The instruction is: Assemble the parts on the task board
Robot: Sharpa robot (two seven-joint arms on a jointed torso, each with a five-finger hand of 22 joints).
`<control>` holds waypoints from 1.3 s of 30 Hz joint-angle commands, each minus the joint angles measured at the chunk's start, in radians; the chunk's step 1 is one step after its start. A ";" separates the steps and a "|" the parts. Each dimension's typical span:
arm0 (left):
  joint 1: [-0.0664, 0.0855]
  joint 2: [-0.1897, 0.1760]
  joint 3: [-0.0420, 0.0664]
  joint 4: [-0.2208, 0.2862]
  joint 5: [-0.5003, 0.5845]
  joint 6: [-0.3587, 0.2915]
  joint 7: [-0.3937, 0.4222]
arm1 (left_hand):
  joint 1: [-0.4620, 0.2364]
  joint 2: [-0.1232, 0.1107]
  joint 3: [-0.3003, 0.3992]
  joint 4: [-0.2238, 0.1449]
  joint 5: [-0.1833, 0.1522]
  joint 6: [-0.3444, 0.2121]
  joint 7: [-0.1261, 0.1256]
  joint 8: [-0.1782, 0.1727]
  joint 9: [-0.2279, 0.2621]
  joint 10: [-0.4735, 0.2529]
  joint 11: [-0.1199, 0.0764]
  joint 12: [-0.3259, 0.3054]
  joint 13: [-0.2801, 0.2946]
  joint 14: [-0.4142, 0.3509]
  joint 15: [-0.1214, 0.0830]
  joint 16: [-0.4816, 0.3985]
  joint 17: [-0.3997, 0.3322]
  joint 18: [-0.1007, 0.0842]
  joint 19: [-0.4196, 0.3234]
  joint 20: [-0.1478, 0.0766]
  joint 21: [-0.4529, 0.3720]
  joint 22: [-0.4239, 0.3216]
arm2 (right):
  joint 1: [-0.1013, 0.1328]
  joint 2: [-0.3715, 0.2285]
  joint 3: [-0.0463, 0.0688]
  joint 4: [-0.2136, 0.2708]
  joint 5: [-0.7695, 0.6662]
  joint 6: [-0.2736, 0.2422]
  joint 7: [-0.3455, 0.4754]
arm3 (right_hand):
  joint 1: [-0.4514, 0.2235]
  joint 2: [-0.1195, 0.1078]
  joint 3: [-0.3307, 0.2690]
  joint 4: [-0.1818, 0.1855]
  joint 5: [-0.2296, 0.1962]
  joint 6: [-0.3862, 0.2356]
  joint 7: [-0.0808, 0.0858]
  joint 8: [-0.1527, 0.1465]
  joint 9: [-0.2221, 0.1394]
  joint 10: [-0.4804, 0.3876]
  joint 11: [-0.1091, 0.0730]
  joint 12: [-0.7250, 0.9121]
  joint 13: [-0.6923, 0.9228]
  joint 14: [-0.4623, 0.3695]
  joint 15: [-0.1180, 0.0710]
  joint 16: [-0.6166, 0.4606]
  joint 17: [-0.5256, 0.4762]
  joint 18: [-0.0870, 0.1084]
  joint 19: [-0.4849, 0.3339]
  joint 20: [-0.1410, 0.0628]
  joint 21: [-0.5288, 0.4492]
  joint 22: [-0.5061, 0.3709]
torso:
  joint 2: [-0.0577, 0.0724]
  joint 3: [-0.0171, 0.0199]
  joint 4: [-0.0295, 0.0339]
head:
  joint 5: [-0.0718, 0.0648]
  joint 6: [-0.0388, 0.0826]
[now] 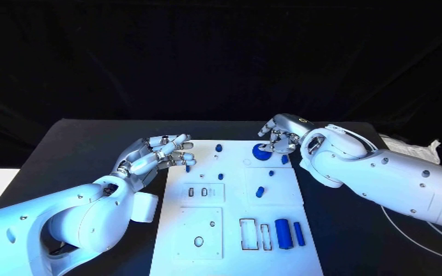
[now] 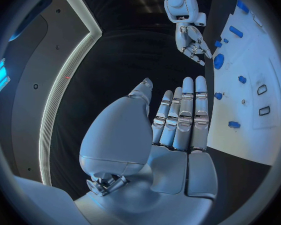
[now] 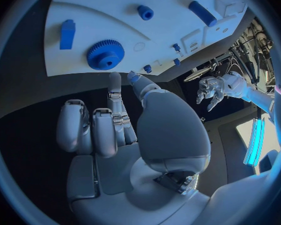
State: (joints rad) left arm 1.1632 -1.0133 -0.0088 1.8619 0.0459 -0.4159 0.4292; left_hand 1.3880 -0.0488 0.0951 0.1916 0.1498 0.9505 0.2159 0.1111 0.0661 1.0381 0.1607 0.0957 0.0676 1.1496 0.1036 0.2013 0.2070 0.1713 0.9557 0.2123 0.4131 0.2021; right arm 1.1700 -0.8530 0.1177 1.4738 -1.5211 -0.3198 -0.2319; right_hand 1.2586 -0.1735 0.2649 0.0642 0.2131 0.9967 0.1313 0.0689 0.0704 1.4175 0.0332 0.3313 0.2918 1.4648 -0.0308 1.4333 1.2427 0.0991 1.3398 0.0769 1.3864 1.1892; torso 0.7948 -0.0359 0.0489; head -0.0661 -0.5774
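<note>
Basically rigid stuff: white task board (image 1: 241, 225) flat mid-table, slots near its front edge, two blue bars (image 1: 289, 232) lying beside them. Blue gear (image 3: 105, 54) at the far edge looks light, hard plastic, prob. slippery; grip by its toothed rim. Right hand (image 1: 279, 134) hovers just above it, fingers loosely curled, holding nothing. Left hand (image 1: 156, 153) beside the board's left edge, spread, empty.

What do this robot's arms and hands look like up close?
Both arms are smooth, rounded white shells with small dark dots. The left robot hand and right robot hand are silver metal with jointed fingers and pale pads, like a human hand. A thin white cable trails beside the right arm.
</note>
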 commanded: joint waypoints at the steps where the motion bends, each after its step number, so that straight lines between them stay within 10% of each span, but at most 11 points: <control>1: 0.001 0.004 0.001 -0.001 0.006 0.025 0.001 | -0.004 0.009 0.002 -0.006 -0.004 -0.001 0.007 -0.006 -0.002 -0.001 0.006 -0.005 -0.002 -0.002 0.006 -0.007 0.002 0.009 0.004 0.001 0.006 0.002 | 0.000 -0.003 0.001 -0.008 0.028 0.084 -0.082 | 0.019 0.017 -0.062 0.031 0.002 -0.010 -0.001 0.000 0.000 -0.037 0.005 0.169 0.202 0.056 -0.004 0.013 0.022 -0.023 0.008 -0.002 0.008 0.013 | -0.002 0.0018 -0.0026 | -0.003 -0.001; 10: 0.001 0.007 0.001 -0.003 0.006 0.027 0.000 | -0.004 0.009 0.002 -0.006 -0.004 -0.001 0.007 -0.006 -0.002 -0.001 0.006 -0.005 -0.002 -0.002 0.006 -0.007 0.002 0.009 0.004 0.001 0.006 0.002 | -0.001 0.019 0.001 -0.037 -0.004 0.120 -0.120 | 0.080 0.046 -0.166 0.110 0.004 -0.018 0.005 0.001 0.001 -0.095 0.013 0.471 0.584 0.060 0.004 0.033 0.057 -0.025 0.013 0.007 0.017 0.031 | -0.002 0.0007 0.0025 | -0.007 -0.003; 39: 0.001 0.009 0.001 -0.008 0.006 0.029 -0.002 | -0.004 0.009 0.002 -0.006 -0.004 -0.001 0.007 -0.006 -0.002 -0.001 0.006 -0.005 -0.002 -0.002 0.006 -0.007 0.002 0.009 0.004 0.001 0.006 0.002 | -0.012 0.057 0.000 -0.076 -0.039 0.175 -0.120 | 0.133 0.075 -0.185 0.126 0.011 0.024 -0.002 0.020 0.007 -0.050 0.006 0.647 0.780 0.066 0.000 0.050 0.094 -0.028 0.024 0.005 0.028 0.053 | -0.003 -0.0004 0.0074 | -0.010 -0.016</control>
State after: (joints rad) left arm 1.1631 -1.0062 -0.0089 1.8529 0.0500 -0.4080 0.4230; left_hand 1.3880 -0.0488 0.0951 0.1917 0.1498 0.9505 0.2159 0.1112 0.0661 1.0381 0.1607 0.0957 0.0676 1.1495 0.1036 0.2013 0.2075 0.1712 0.9557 0.2123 0.4131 0.2020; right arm 1.1635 -0.7980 0.1209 1.4009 -1.5334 -0.1833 -0.3454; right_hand 1.3822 -0.0944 0.0827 0.1944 0.2204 1.0142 0.1264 0.0847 0.0757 1.3599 0.0393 0.9752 1.0689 1.4647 -0.0307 1.4786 1.3079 0.0841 1.3575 0.0807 1.4127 1.2415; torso 0.7917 -0.0363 0.0562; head -0.0773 -0.5921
